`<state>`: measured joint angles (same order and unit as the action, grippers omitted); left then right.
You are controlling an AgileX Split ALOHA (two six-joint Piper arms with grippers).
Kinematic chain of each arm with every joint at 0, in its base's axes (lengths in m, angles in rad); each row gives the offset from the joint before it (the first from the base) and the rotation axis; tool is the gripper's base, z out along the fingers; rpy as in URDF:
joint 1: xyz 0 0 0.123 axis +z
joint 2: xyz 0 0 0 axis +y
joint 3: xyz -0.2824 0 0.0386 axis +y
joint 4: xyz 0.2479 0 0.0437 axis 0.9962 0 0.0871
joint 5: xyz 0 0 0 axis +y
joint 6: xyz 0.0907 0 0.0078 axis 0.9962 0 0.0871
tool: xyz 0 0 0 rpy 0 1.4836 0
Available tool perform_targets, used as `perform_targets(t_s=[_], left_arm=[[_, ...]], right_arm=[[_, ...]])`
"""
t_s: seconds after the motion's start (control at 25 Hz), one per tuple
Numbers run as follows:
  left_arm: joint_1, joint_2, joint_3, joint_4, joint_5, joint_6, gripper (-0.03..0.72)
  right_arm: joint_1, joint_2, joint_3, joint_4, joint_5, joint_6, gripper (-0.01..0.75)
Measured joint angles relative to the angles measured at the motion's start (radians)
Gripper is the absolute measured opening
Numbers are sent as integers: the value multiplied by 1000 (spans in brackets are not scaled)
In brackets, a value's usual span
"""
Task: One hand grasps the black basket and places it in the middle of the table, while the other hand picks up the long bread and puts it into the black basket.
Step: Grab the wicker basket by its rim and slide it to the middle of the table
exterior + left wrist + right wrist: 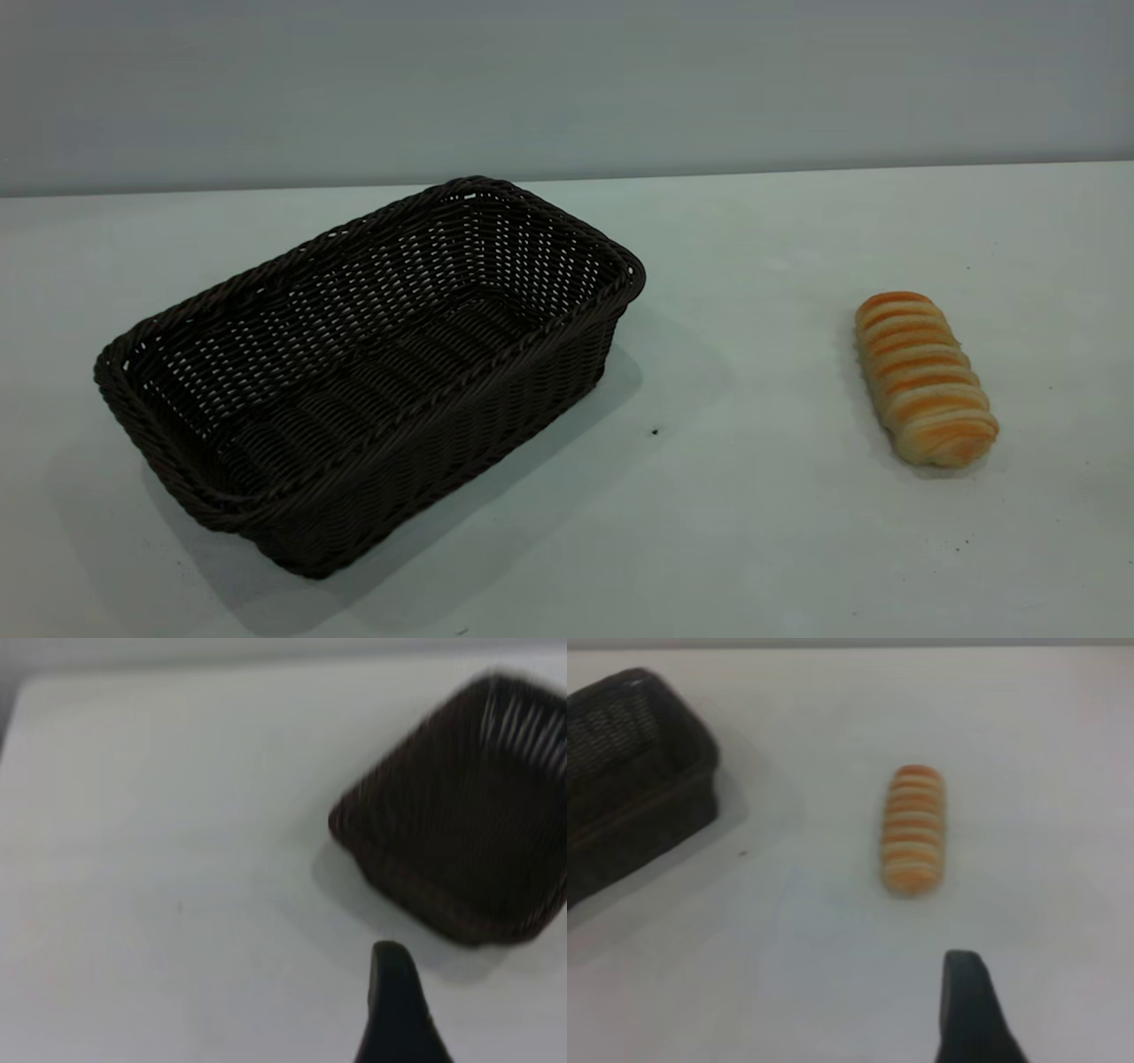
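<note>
The black basket [372, 372] stands empty on the left half of the white table [762, 532], turned at an angle. The long bread [924, 378], golden-orange with pale stripes, lies on the table's right side, well apart from the basket. Neither arm shows in the exterior view. In the left wrist view a dark part of my left gripper [394, 1001] hangs above bare table, short of the basket [461, 824]. In the right wrist view a dark part of my right gripper [966, 1005] hovers a little short of the bread [913, 828], with the basket's end [633, 780] off to one side.
A grey wall [567, 80] runs behind the table's far edge. A small dark speck [655, 431] lies on the tabletop between basket and bread. Bare tabletop stretches between the two objects and along the front.
</note>
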<state>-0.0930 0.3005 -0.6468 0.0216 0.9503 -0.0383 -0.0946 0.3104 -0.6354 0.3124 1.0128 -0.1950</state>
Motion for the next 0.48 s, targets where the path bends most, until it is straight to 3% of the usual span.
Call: perform_targets(t_s=[0.48], left_arm=[[0, 660, -9, -38, -94, -224, 529]], right_arm=[[0, 171, -48, 69, -1, -112, 452]])
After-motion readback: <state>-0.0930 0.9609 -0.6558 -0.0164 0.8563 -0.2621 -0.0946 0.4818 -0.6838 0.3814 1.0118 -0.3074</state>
